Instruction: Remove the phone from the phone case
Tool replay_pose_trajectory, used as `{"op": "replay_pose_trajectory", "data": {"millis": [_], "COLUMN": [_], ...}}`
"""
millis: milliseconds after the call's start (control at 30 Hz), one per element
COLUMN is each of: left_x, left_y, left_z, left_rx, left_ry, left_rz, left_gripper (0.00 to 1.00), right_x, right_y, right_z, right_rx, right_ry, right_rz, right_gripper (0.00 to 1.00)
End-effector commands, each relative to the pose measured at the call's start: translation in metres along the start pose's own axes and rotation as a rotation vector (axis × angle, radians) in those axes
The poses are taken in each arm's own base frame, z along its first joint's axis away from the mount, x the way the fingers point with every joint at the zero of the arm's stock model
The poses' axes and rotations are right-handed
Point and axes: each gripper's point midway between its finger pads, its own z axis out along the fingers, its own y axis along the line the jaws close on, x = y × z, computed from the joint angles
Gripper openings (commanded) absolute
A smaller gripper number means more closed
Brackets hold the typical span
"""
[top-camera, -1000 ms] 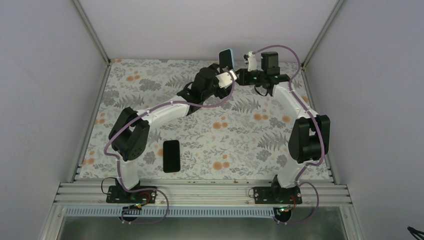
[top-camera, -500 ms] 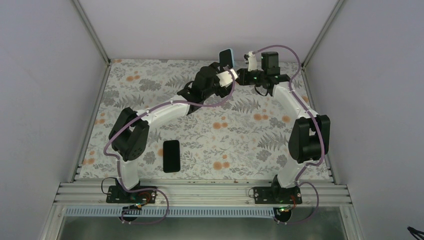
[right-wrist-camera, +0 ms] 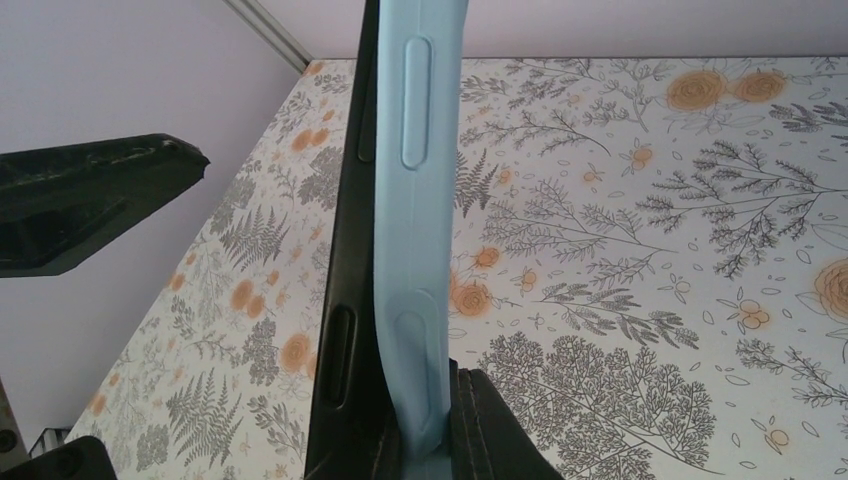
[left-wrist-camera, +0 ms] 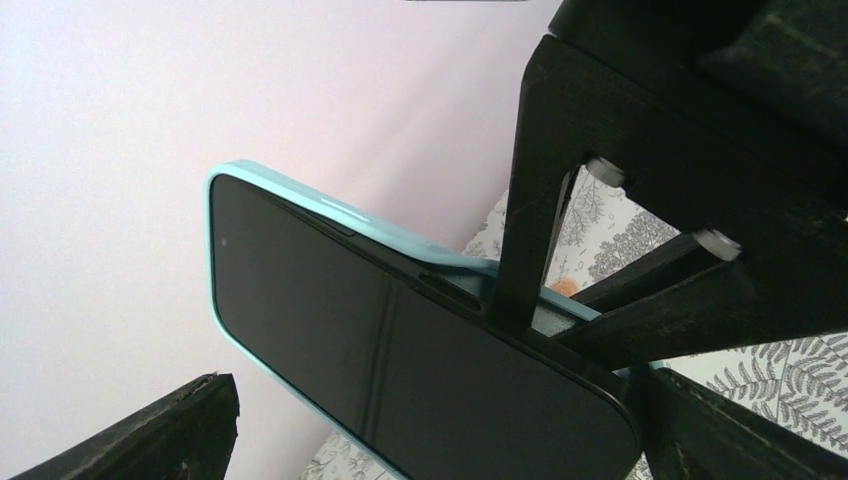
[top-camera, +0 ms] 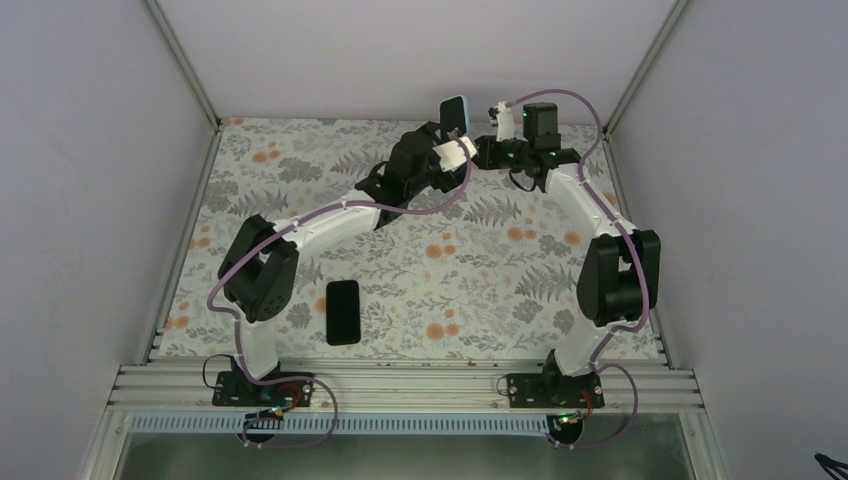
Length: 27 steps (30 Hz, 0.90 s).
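Holds the phone case (right-wrist-camera: 415, 150) up off the floral table cover (top-camera: 480, 260) at the far end, close to the back wall (top-camera: 400, 60), standing on end. Pinches it low down with the right gripper (right-wrist-camera: 428, 445), jaws drawn nearly together, one dark finger on either side of it. Shows, from the right wrist, the light blue shell edge-on with two raised button bumps, and right beside it the black flank of the phone (right-wrist-camera: 345, 300), running the same length and lying against the blue. Shows, from the left wrist, the dark glass turned toward the camera, with the blue rim wrapping the far end and the lower long side but pulled away from the phone along the upper one, so the phone is partly out of the case there; cannot tell at the near corner, too dark to judge. Spreads the left gripper (left-wrist-camera: 420, 445) wide, one finger off each side of the phone's near end, neither plainly touching it. Brings both wrists close together in the overhead view, meeting at the raised phone from the left and from the right. Has a second all-black phone (top-camera: 343, 311) lying flat on the cover toward the near edge on the left side, well apart from the held one
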Motion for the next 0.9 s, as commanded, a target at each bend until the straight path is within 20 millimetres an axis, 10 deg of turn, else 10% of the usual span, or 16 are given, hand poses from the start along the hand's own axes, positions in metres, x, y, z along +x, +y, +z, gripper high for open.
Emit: {"op": "replay_pose_trajectory", "data": {"millis": [0,867], "left_x": [-0.013,0.015], "left_y": [0.032,0.071], "left_z": [0.003,0.001], "left_rx": [-0.134,-0.397], "left_ry": [-0.039,0.012], "left_rz": [0.005,0.186], "left_gripper": [0.98,0.95], "right_x": [-0.014,-0.012], "right_y": [0.024,0.04], "right_z": [-0.016,-0.023], "right_rx": [-0.068,-0.131], "right_ry": [-0.046,-0.034], "right_rz": [-0.047,-0.022], "right_gripper": [0.03,0.03]}}
